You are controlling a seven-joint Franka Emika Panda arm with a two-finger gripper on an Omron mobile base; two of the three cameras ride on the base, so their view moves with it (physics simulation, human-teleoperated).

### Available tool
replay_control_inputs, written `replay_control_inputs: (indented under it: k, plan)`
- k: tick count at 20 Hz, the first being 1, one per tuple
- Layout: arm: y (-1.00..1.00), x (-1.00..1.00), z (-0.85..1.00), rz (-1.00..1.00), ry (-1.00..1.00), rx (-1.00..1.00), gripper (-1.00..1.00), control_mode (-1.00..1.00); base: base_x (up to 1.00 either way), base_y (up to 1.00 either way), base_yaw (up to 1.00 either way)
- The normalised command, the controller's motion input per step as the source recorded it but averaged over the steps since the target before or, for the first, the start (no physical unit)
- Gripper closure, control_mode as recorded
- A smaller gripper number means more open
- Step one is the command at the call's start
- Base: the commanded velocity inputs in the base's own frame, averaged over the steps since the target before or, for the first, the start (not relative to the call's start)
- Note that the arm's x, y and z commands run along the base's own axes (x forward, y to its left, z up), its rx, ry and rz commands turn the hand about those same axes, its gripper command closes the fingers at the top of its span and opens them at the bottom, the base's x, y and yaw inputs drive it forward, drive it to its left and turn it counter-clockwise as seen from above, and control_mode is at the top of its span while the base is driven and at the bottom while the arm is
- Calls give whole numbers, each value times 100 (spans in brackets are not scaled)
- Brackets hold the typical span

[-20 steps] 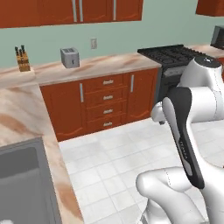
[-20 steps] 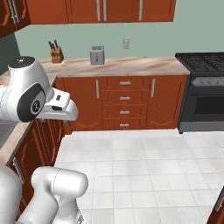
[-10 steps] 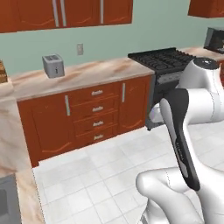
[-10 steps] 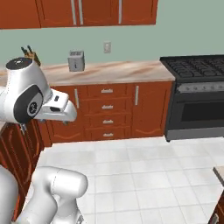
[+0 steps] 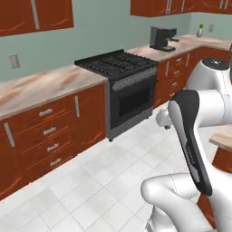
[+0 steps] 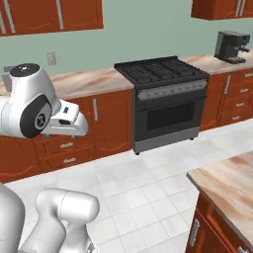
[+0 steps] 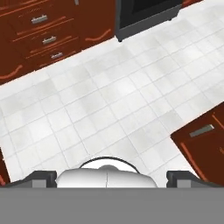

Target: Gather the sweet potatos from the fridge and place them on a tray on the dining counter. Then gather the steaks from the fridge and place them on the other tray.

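Hand (image 7: 112,176) wide open, holding nothing, over white floor tiles (image 7: 109,96); stove (image 6: 165,101) ahead; dining counter (image 6: 232,183) corner nearby

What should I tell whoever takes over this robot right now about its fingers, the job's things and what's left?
Gripper: fingers wide apart, nothing between them, pointing down at the tiled floor.
In sight: black stove, coffee machine, wall cabinets, and a corner of the dining counter at the right.
Fridge, sweet potatoes, steaks and trays: none in sight here.
Done: nothing I can confirm.
Left: reach the fridge, carry sweet potatoes to one tray, then steaks to the other.
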Motion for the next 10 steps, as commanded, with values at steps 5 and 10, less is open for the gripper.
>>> replay_control_inputs:
  k: [5,10]
  plan:
    - [0,0,0,0,0,0,-100,100,30,96,-63]
    - [0,0,0,0,0,0,-100,100,29,100,-57]
